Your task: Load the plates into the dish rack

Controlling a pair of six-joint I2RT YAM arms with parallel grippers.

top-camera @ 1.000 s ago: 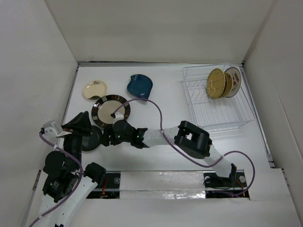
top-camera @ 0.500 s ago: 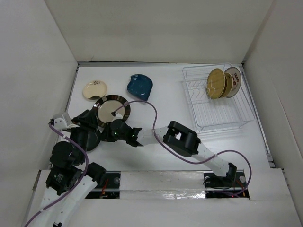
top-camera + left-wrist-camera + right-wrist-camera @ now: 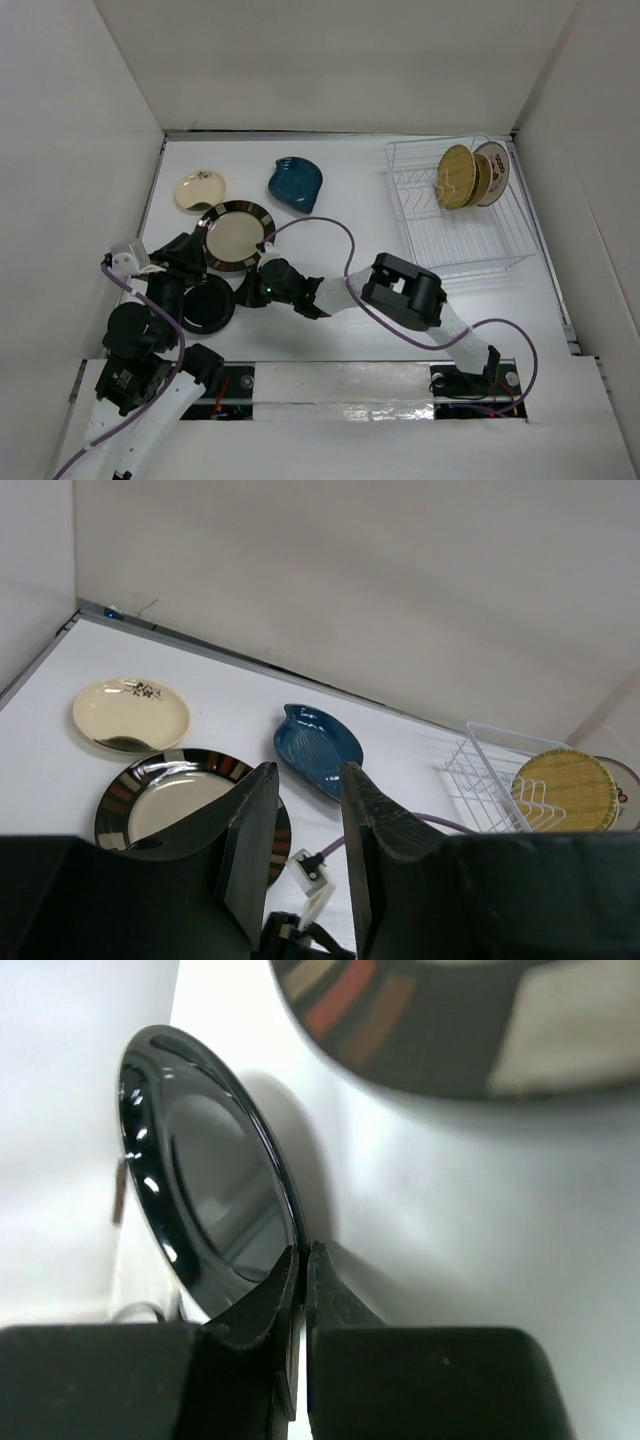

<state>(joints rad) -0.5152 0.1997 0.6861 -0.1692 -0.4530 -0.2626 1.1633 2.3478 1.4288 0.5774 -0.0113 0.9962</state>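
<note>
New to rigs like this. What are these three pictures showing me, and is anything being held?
A left arm and a right arm are bolted at the near edge of the table. The overhead picture looks down from behind them; the other two come from a camera on each wrist. The right gripper pinches the rim of a black plate. The left gripper is open and empty. On the table lie a cream floral plate, a blue leaf-shaped plate and a dark-rimmed plate. The white wire dish rack holds two yellow plates and a white plate, standing on edge.
</note>
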